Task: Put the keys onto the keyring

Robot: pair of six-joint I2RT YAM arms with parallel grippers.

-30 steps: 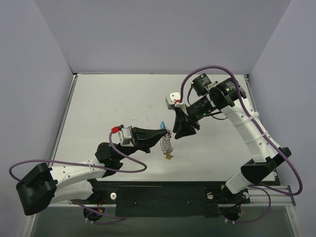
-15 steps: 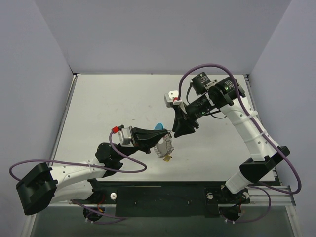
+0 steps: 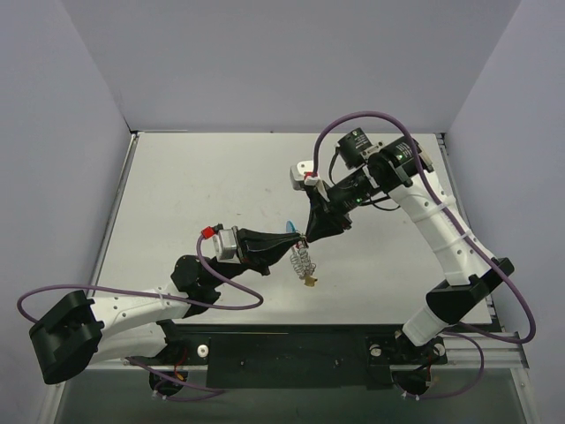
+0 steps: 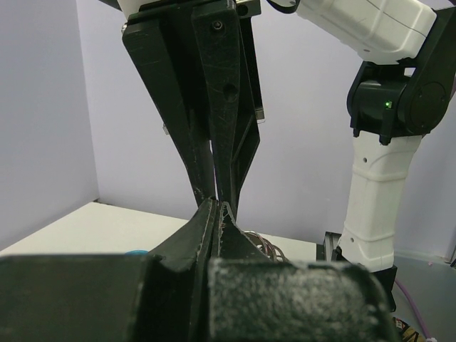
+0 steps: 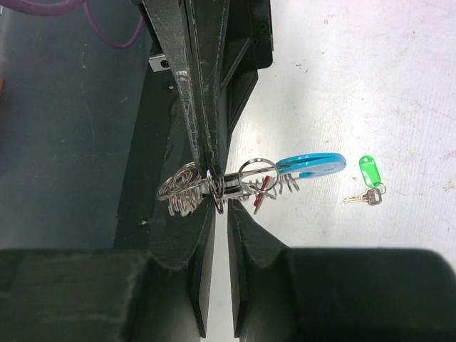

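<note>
The keyring [image 5: 246, 184], a silvery wire coil with a blue tag [image 5: 313, 164] and a red tag [image 5: 261, 194], hangs above the table. My left gripper [image 3: 297, 239] is shut on its top end, and coil loops [image 4: 262, 246] show behind the pressed fingertips [image 4: 216, 205]. My right gripper [image 5: 221, 205] meets the left one tip to tip, its jaws narrowed to a thin slit around a small ring [image 5: 216, 187] of the coil. A yellow tag [image 3: 309, 281] dangles at the coil's bottom. One key with a green tag [image 5: 368, 171] lies flat on the table beyond the blue tag.
The white table [image 3: 194, 194] is walled by grey panels on three sides. A black base rail [image 3: 282, 349] runs along the near edge. Purple cables [image 3: 371, 119] loop off both arms. The right arm's white links [image 4: 374, 178] stand behind the grippers.
My right gripper has barely moved, but its jaws have narrowed. The coil swung sideways half a second ago and hangs straight down again.
</note>
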